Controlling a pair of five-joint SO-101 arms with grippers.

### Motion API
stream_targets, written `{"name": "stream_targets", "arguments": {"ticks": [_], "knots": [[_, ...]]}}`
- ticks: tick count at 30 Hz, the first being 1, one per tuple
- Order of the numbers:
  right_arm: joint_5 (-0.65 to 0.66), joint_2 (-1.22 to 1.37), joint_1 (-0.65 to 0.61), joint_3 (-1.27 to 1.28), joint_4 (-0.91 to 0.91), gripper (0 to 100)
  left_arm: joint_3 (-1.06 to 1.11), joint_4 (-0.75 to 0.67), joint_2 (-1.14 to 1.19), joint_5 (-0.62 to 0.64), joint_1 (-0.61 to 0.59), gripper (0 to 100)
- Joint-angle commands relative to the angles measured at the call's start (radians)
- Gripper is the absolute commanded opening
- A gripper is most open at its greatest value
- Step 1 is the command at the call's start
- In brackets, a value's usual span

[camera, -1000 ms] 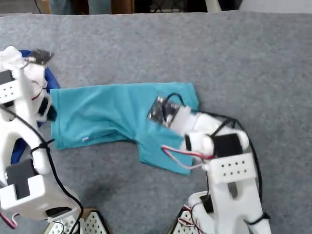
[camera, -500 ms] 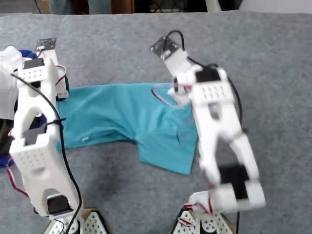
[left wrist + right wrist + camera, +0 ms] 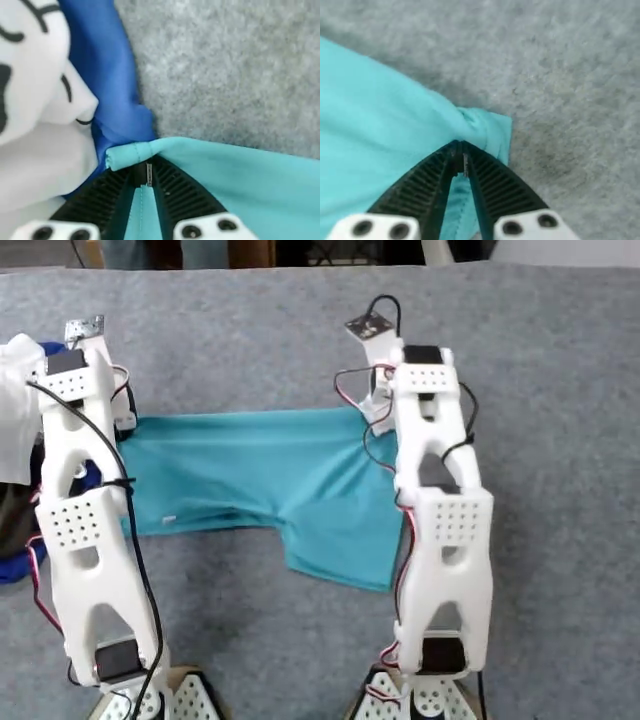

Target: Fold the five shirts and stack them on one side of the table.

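Jaws now pinch teal shirt (image 3: 260,470) corners, seemingly taut.

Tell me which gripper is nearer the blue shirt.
Left. The left gripper pinches the teal shirt at a corner right beside the blue shirt; the right gripper pinches the opposite corner, on the side away from it.

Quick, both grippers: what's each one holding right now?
Left gripper: closed on a corner of the teal shirt.
Right gripper: closed on another corner of the teal shirt.
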Motion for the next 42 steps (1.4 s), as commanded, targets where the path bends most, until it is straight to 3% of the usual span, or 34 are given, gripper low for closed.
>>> {"name": "stream_targets", "arguments": {"ticks": [1, 9, 16, 20, 27, 31, 36, 42], "knots": [[-0.005, 0.068, 0.028, -0.237, 0.112, 1.4, -0.124, 0.058, 0.051, -0.034, -0.03, 3], [0.046, 0.125, -0.052, -0.647, 0.388, 1.4, -0.432, 0.304, 0.061, -0.193, 0.071, 3], [0.043, -0.012, -0.055, -0.522, 0.39, 1.4, -0.414, 0.305, 0.015, -0.253, 0.008, 3], [0.052, -0.219, -0.094, -0.288, 0.387, 1.4, -0.217, 0.305, -0.133, -0.333, -0.025, 3], [0.114, -0.513, -0.204, 0.16, 0.325, 1.4, 0.332, 0.288, -0.516, -0.42, -0.01, 3], [0.112, -0.591, -0.233, 0.4, 0.216, 1.4, 0.673, 0.166, -0.644, -0.422, 0.036, 3], [0.107, -0.644, -0.192, 0.659, 0.055, 1.4, 1.009, -0.018, -0.683, -0.396, 0.082, 3], [0.115, -0.651, -0.055, 0.877, -0.164, 1.4, 1.121, -0.098, -0.683, -0.374, 0.035, 3]]}}
